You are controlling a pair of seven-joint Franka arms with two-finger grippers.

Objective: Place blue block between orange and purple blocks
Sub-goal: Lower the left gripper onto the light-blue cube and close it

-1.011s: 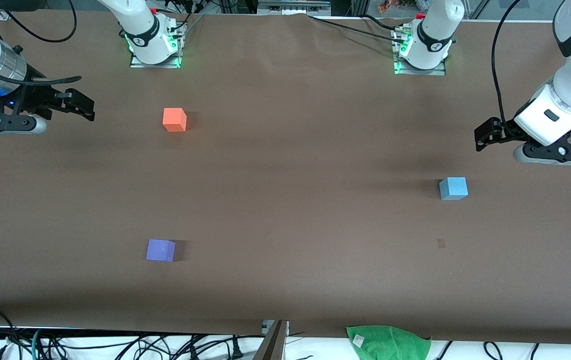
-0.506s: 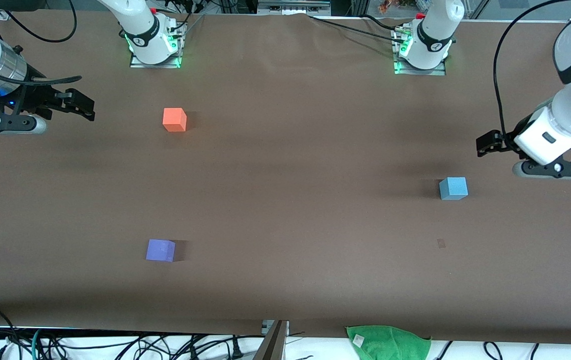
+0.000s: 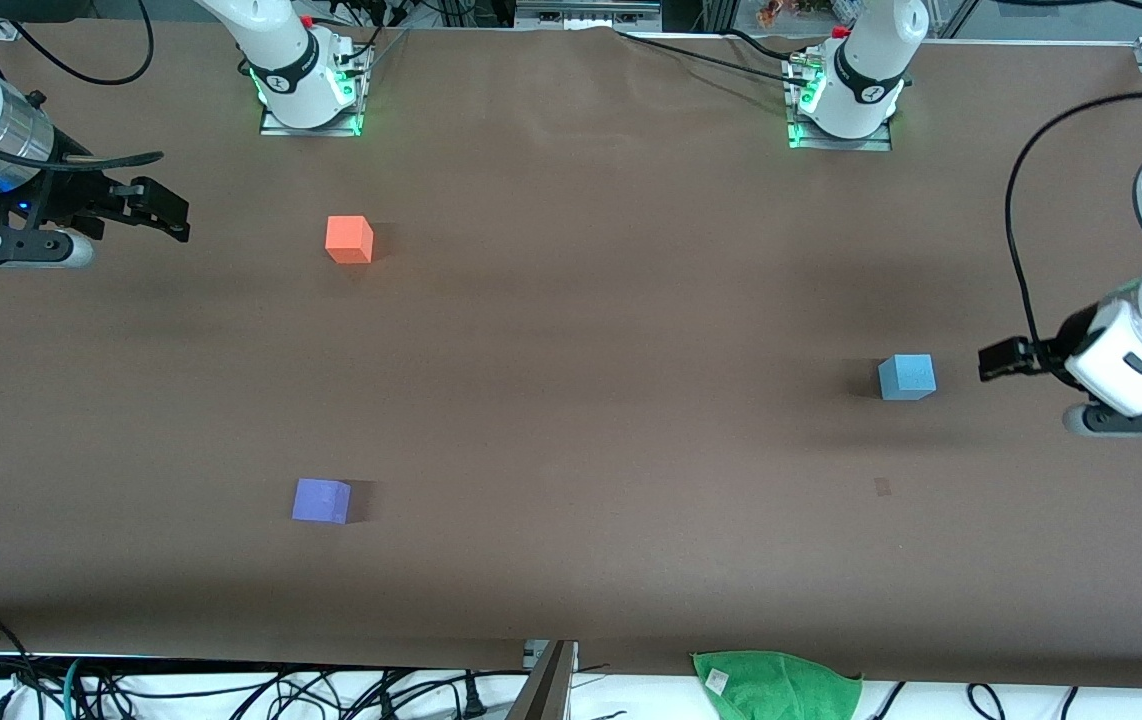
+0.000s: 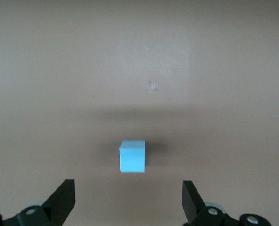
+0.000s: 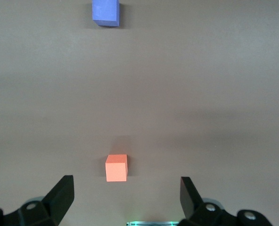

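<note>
The blue block (image 3: 906, 377) sits on the brown surface (image 3: 591, 400) toward the left arm's end, well apart from the other two cubes. The left gripper (image 3: 999, 360) hangs over the surface just beside it, on the side away from the table's middle, and points at it. In the left wrist view the block (image 4: 132, 157) lies straight ahead, centred between the spread fingers (image 4: 61, 201), which stand much wider apart than the cube and hold nothing. The cube's faces look roughly square to the jaws, so a straight advance and descent should bring it between them, with little turning of the wrist.

The orange block (image 3: 349, 239) and the purple block (image 3: 321, 500) lie toward the right arm's end, the purple one nearer the front camera. The bare stretch between them is the goal, so the carry will probably cross much of the table.

The right gripper (image 3: 166, 210) waits over that end of the surface, open and empty, with the orange block (image 5: 116, 167) ahead of it. The left arm is clearly the nearer one to the blue block.
</note>
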